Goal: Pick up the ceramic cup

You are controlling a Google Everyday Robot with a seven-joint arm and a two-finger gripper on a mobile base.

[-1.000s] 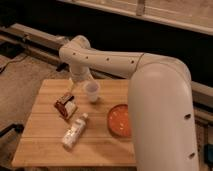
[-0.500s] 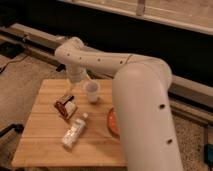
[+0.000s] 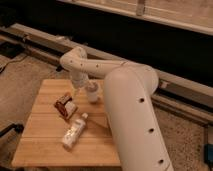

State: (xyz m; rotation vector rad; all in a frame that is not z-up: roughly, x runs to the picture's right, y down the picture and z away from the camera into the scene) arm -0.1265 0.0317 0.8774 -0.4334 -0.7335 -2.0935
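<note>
Gripper (image 3: 78, 90) low over the far part of the wooden table (image 3: 42, 142), at the end of the wrist dropping from the bent white arm (image 3: 127, 107). Cup (image 3: 93, 93) upright on the table, just beside the gripper, on its picture-right side; contact cannot be told. The gripper is spread, though its tip merges with the wrist. Snack packet (image 3: 65, 105) near the gripper, toward the viewer. White bottle (image 3: 74, 132) lying on its side, nearer still. Thick forearm hides the table's right part.
</note>
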